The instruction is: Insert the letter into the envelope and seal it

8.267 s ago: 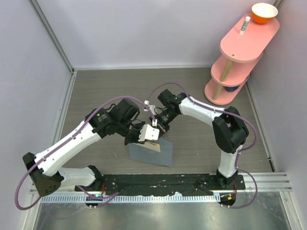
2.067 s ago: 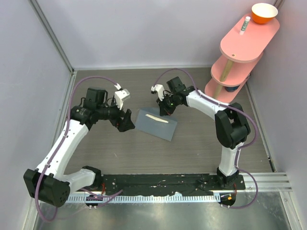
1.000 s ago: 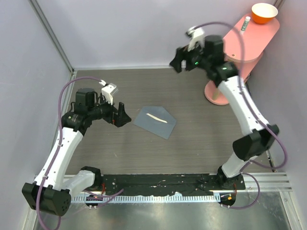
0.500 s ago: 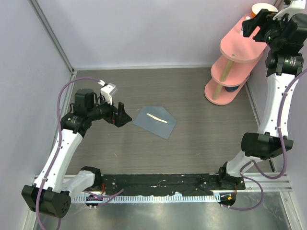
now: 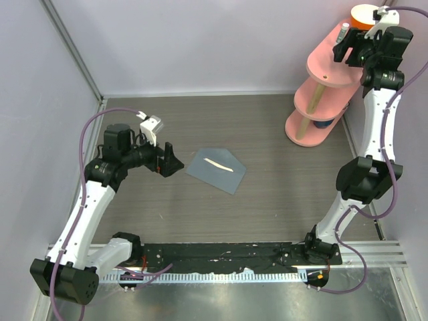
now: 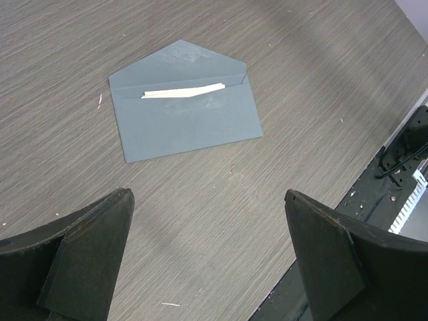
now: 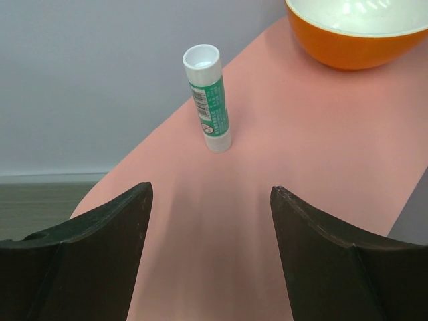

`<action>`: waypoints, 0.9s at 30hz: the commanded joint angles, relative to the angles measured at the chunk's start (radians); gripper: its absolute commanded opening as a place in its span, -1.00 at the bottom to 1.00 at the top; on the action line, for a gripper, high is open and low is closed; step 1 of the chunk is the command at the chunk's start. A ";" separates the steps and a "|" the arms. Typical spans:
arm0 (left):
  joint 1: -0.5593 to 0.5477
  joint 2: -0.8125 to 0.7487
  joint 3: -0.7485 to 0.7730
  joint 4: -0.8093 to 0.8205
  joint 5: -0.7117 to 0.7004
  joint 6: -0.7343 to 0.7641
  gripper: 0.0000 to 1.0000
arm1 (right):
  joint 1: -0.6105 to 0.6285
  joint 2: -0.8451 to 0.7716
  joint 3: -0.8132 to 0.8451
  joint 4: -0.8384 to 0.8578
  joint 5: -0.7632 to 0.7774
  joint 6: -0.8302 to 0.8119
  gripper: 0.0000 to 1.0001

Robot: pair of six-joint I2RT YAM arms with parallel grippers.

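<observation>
Swung the right gripper (image 7: 208,190) off the table (image 6: 301,80) and up to the top tier of the pink shelf (image 7: 281,167) since two seconds ago — from just beside the envelope (image 5: 217,175) to high at the far right. Kept the left gripper (image 6: 207,197) where it was a second ago, low over the wood-grain table, left of the envelope. Shows both sets of jaws spread wide, gripping nothing. Aims the right gripper at a green-and-white glue stick (image 7: 209,100), standing upright on the shelf, well clear of the fingertips. Finds an orange bowl (image 7: 354,33) behind it to the right, apart from the stick. Leaves the envelope flat on the table mid-scene, flap open with its point toward the top of the left wrist view — pale letter (image 6: 182,92) tucked into the pocket, only a thin strip showing along the mouth. Touches the envelope with neither gripper.
</observation>
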 commanded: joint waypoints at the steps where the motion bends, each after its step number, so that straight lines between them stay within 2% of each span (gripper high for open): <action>1: 0.005 -0.022 -0.002 0.052 0.019 0.003 0.99 | 0.001 0.006 0.013 0.109 0.002 -0.028 0.52; 5: 0.005 -0.026 -0.012 0.059 0.025 0.000 0.99 | 0.001 0.014 -0.018 0.168 -0.038 -0.028 0.39; 8: 0.006 -0.026 -0.023 0.069 0.025 -0.009 1.00 | 0.001 0.033 -0.008 0.191 -0.036 -0.028 0.36; 27: 0.005 -0.036 -0.057 0.101 0.040 -0.023 1.00 | 0.015 0.164 0.109 0.269 -0.063 -0.060 0.31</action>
